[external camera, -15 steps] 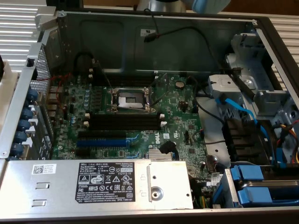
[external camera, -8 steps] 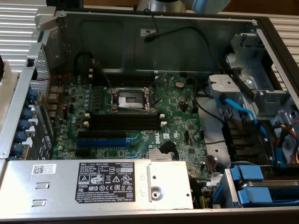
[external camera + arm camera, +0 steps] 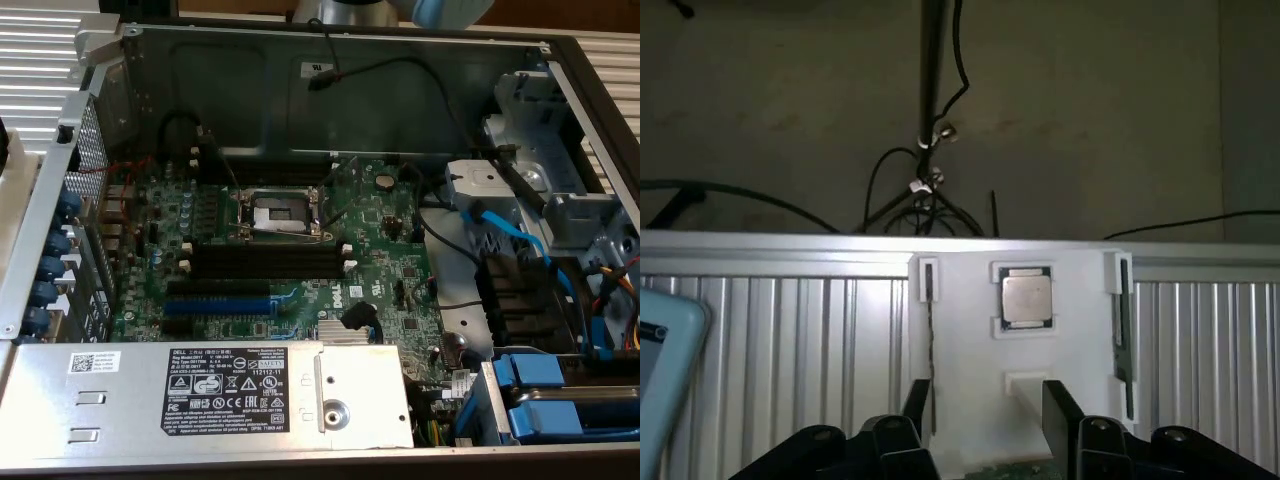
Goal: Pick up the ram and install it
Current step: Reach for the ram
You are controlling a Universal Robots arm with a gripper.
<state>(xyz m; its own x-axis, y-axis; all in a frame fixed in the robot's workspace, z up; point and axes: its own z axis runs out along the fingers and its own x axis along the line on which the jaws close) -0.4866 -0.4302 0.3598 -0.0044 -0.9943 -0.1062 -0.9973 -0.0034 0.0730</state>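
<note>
The ram [image 3: 1123, 335], a thin dark strip edge-on, sits at the white holder's [image 3: 970, 350] edge on the ribbed bench [image 3: 790, 350]; dim wall [image 3: 1120, 120] behind; claw [image 3: 985, 390] spread, empty.

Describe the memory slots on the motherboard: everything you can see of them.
The memory slots are long, narrow black plastic-looking strips lying side by side on the green motherboard, with white clips at both ends. They sit between the CPU socket and the blue slot. They look empty: no stick stands in them and nothing touches them.
</note>
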